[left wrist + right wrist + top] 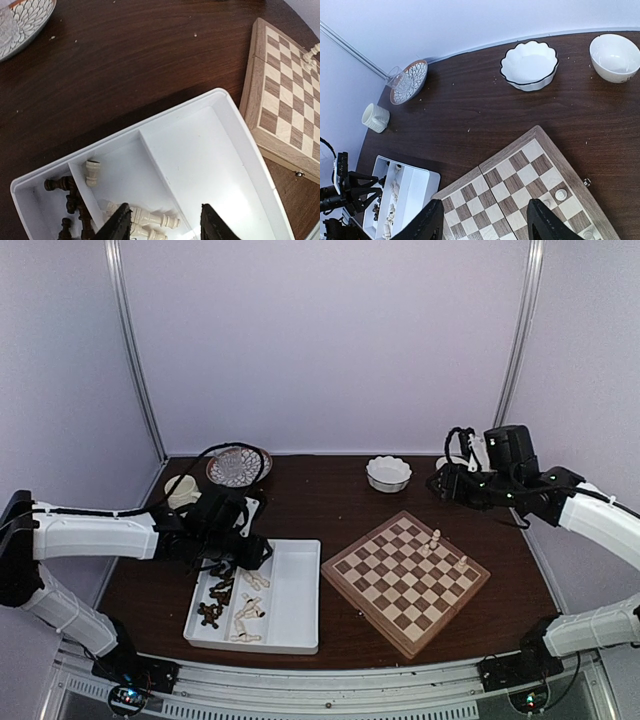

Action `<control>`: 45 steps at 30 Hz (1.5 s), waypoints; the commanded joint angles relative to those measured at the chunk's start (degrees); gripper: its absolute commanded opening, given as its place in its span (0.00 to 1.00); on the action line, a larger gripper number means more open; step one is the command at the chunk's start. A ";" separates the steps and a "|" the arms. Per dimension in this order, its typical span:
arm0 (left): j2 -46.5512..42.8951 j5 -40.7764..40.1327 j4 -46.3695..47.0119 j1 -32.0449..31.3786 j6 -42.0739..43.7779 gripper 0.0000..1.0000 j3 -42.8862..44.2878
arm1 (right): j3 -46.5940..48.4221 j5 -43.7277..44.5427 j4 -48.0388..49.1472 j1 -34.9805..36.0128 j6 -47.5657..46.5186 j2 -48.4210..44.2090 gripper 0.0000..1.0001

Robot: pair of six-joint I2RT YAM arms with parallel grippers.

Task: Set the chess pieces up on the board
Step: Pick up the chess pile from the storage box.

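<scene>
The chessboard (405,578) lies right of centre, with three cream pieces (434,538) standing near its far right edge. It also shows in the right wrist view (520,185) and the left wrist view (285,105). Several cream pieces (150,218) and dark pieces (70,195) lie in the left compartments of the white tray (290,615). My left gripper (162,225) is open and empty, just above the tray's cream pieces. My right gripper (482,225) is open and empty, high over the board's far side.
A scalloped white bowl (388,473) and a plain white bowl (615,56) stand behind the board. A patterned plate (238,466), a glass (396,77) and a cream cup (180,490) stand at the back left. The tray's large right compartment (210,170) holds nothing.
</scene>
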 commanded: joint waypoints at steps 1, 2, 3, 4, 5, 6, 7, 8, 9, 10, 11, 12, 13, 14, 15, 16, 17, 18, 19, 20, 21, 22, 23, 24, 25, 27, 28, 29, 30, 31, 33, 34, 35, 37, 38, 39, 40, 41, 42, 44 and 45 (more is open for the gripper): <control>2.17 -2.42 -3.33 0.46 -0.63 0.40 3.99 | -5.28 4.63 7.71 0.48 0.37 -2.76 0.60; 2.47 -2.66 -4.23 0.46 -0.50 0.37 4.52 | -6.62 5.69 8.38 0.48 0.28 -3.58 0.60; 2.87 -2.88 -5.18 0.46 -0.37 0.35 5.04 | -7.55 6.80 8.50 0.47 0.00 -4.44 0.60; 3.14 -3.00 -6.12 0.46 -0.32 0.35 5.58 | -8.14 7.81 8.34 0.47 -0.41 -5.17 0.61; 3.39 -3.09 -7.05 0.48 -0.42 0.34 6.02 | -8.58 9.35 8.18 0.47 -0.88 -5.97 0.61; 3.53 -3.17 -7.60 0.51 -0.54 0.35 6.22 | -9.32 10.86 8.26 0.54 -0.92 -6.73 0.61; 3.59 -3.19 -7.87 0.47 -0.69 0.35 6.18 | -10.10 11.82 8.77 0.48 -0.96 -7.48 0.61; 3.78 -3.26 -8.11 0.46 -0.99 0.36 6.13 | -11.03 12.34 9.77 0.55 -1.04 -8.12 0.61; 3.99 -3.35 -8.45 0.46 -1.39 0.37 6.15 | -11.74 12.83 10.35 0.53 -1.02 -8.49 0.61; 4.10 -3.52 -8.66 0.57 -1.77 0.38 6.00 | -12.14 13.28 10.58 0.48 -1.01 -8.82 0.61; 4.26 -4.18 -8.66 0.59 -2.40 0.39 5.68 | -12.21 13.67 10.62 0.48 -1.13 -8.85 0.61; 4.25 -4.75 -8.87 0.60 -3.28 0.39 5.39 | -12.09 14.09 10.40 0.49 -1.18 -8.85 0.61; 4.35 -5.02 -8.82 0.63 -3.89 0.39 5.00 | -11.98 14.44 10.16 0.48 -1.19 -8.87 0.61; 4.22 -5.39 -9.05 0.76 -4.84 0.38 4.68 | -11.94 14.71 10.01 0.47 -1.30 -8.97 0.61; 4.04 -5.62 -9.24 0.81 -5.87 0.38 4.30 | -11.89 14.90 9.99 0.47 -1.32 -9.01 0.61; 3.64 -5.94 -8.93 0.81 -6.99 0.38 3.79 | -11.85 15.13 9.92 0.52 -1.35 -9.15 0.61; 3.24 -6.95 -9.05 0.81 -9.14 0.38 3.39 | -11.78 15.46 9.85 0.50 -1.45 -9.27 0.61; 2.74 -7.65 -9.21 0.81 -11.39 0.38 2.97 | -11.80 15.89 9.71 0.50 -1.51 -9.54 0.61; 2.21 -7.14 -8.49 0.81 -13.15 0.38 2.17 | -11.90 16.33 9.71 0.48 -1.60 -9.82 0.61; 1.56 -6.45 -7.40 0.81 -14.67 0.38 1.21 | -11.93 16.79 9.68 0.49 -1.68 -10.09 0.61; 0.84 -6.59 -6.78 0.81 -16.72 0.38 0.45 | -11.93 17.30 9.70 0.50 -1.81 -10.35 0.61; 0.20 -6.88 -6.71 0.81 -19.70 0.38 0.01 | -12.00 17.64 9.63 0.52 -1.86 -10.61 0.61; -0.25 -6.60 -6.79 0.81 -21.07 0.37 -0.27 | -11.94 17.92 9.61 0.48 -1.95 -10.80 0.61; -0.58 -6.24 -6.89 0.81 -22.11 0.37 -0.23 | -11.93 18.17 9.56 0.48 -2.04 -10.99 0.61; -0.66 -6.22 -7.54 0.81 -23.92 0.37 0.06 | -11.93 18.32 9.50 0.47 -2.08 -11.15 0.61; -0.30 -5.45 -9.63 0.81 -26.65 0.36 0.72 | -11.85 18.82 9.31 0.52 -2.13 -11.38 0.61; 0.03 -4.87 -10.36 0.81 -28.38 0.36 0.98 | -11.80 19.15 9.29 0.48 -2.21 -11.45 0.61; 0.43 -4.29 -11.07 0.81 -30.25 0.35 1.18 | -11.76 19.63 9.10 0.48 -2.08 -11.53 0.61; 0.80 -3.26 -11.16 0.81 -31.53 0.34 1.22 | -11.71 20.06 8.96 0.47 -2.05 -11.57 0.61; 1.27 -2.33 -11.17 0.81 -32.19 0.34 1.30 | -11.67 20.35 8.88 0.49 -2.06 -11.65 0.61; 1.82 -0.91 -11.31 0.83 -33.53 0.33 1.47 | -11.67 20.59 8.76 0.52 -2.11 -11.67 0.61; 2.00 -0.68 -11.71 0.86 -34.10 0.33 1.61 | -11.71 20.60 8.80 0.48 -2.07 -11.74 0.61; 2.08 -0.72 -12.29 0.82 -34.92 0.33 1.76 | -11.67 20.68 8.76 0.47 -2.06 -11.71 0.61; 2.02 -0.38 -12.47 0.82 -35.76 0.33 1.68 | -11.60 20.70 8.76 0.49 -2.06 -11.60 0.61; 2.00 -0.05 -12.40 0.81 -36.14 0.33 1.68 | -11.58 20.68 8.79 0.48 -2.07 -11.58 0.61; 2.00 0.36 -12.26 0.81 -36.38 0.33 1.66 | -11.58 20.82 8.77 0.52 -2.06 -11.55 0.61; 2.13 0.85 -12.02 0.82 -36.50 0.33 1.74 | -11.58 20.98 8.88 0.48 -2.06 -11.48 0.61; 2.31 1.38 -11.95 0.81 -36.58 0.33 1.88 | -11.58 21.10 8.91 0.47 -2.02 -11.35 0.61; 2.66 1.86 -12.03 0.81 -36.60 0.31 1.99 | -11.62 21.13 8.97 0.47 -2.08 -11.18 0.61; 3.35 2.41 -11.94 0.81 -36.69 0.30 2.27 | -11.37 20.73 9.02 0.49 -2.06 -10.78 0.61; 3.76 2.44 -11.87 0.81 -36.62 0.29 2.39 | -11.21 20.53 9.02 0.50 -2.06 -10.59 0.61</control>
